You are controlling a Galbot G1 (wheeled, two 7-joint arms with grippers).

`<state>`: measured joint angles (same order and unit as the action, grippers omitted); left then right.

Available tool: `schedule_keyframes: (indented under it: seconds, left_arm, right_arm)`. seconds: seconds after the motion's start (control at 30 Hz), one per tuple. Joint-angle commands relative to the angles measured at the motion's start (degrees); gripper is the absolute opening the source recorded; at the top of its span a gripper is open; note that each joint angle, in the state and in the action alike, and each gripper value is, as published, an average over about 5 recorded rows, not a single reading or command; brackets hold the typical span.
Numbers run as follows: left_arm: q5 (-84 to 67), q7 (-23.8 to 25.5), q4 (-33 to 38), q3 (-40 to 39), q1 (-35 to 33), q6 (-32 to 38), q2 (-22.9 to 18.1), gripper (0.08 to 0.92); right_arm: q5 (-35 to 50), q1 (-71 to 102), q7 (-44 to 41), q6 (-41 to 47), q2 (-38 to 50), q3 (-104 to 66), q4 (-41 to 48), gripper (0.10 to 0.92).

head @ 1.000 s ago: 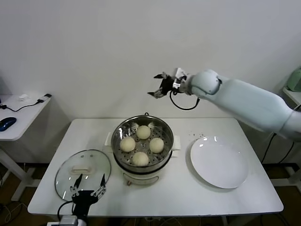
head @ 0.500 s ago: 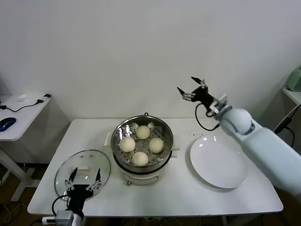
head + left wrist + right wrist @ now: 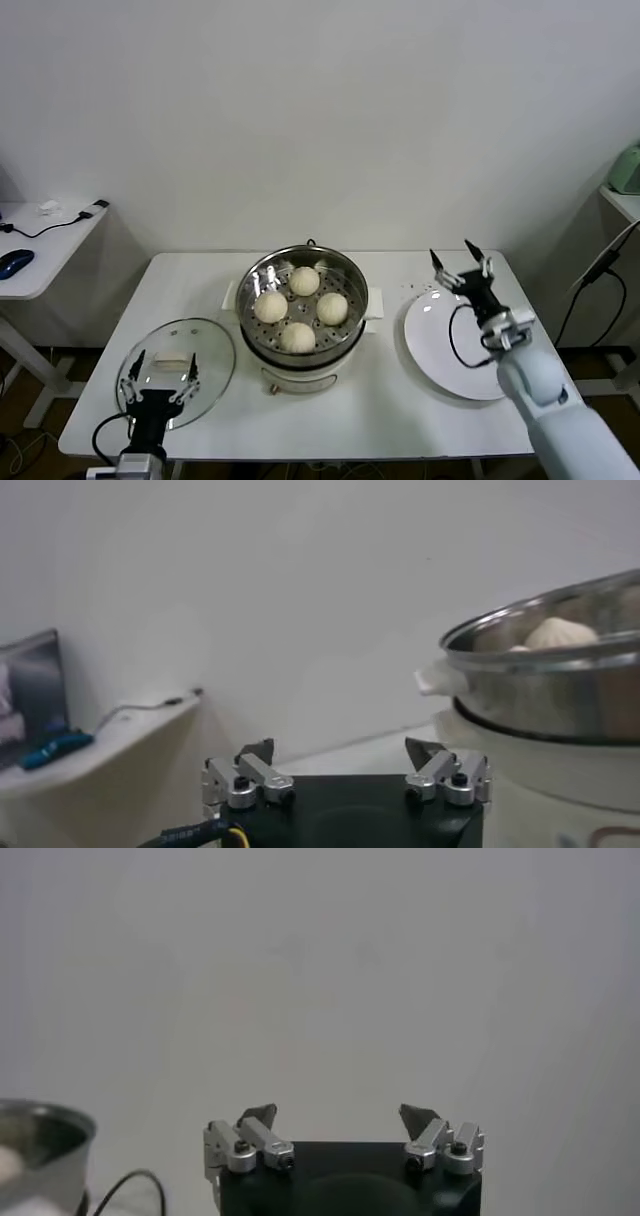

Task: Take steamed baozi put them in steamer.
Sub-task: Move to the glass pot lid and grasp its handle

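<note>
Several cream-white steamed baozi (image 3: 298,337) lie inside the steamer (image 3: 303,348), a shiny steel basket on a cream pot base at the table's middle. One baozi (image 3: 560,633) peeks over the steamer's rim (image 3: 520,655) in the left wrist view. My right gripper (image 3: 460,268) stands open and empty above the far edge of the white plate (image 3: 450,355), right of the steamer; its own view (image 3: 338,1118) faces the bare wall. My left gripper (image 3: 160,365) hangs open and empty over the near side of the glass lid, also seen in its wrist view (image 3: 340,752).
A round glass lid (image 3: 205,350) with a cream handle lies flat on the table's (image 3: 400,410) front left. A side desk (image 3: 40,250) with a blue mouse and cables stands at far left. A wall rises behind the table.
My right arm has swung from above the steamer out to the right and down, ending over the plate, still open. The left gripper has drifted slightly back and left over the lid.
</note>
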<state>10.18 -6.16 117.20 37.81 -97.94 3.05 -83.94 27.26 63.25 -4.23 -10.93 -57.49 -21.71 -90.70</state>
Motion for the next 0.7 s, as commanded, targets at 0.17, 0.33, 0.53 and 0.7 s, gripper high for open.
schedule_keyframes:
  seconds: [0.17,0.33,0.53,0.7]
  left_arm:
    - [29.05,-14.62,-7.01,1.31,0.91,9.99,1.44,0.823]
    - [47.34,-19.3,-10.6,2.45,0.14,9.57,4.01,0.823]
    - [60.31,-20.5,-17.47,2.43,0.83,7.09,6.82,0.823]
    - [64.22,-19.75,-22.68,2.28,4.4,3.68,7.41,0.823]
  right_arm:
    - [-3.36,22.83,0.86,-6.21,-8.0,-7.13,-0.66,0.823]
    - [-2.59,25.06,3.34,-4.22,-6.76,-4.36,-1.31,0.823]
    - [-2.28,24.89,4.51,-2.69,-7.34,-4.46,-1.21,0.823]
    - [-2.89,24.73,5.77,-1.16,-7.18,-5.3,-1.66,0.823]
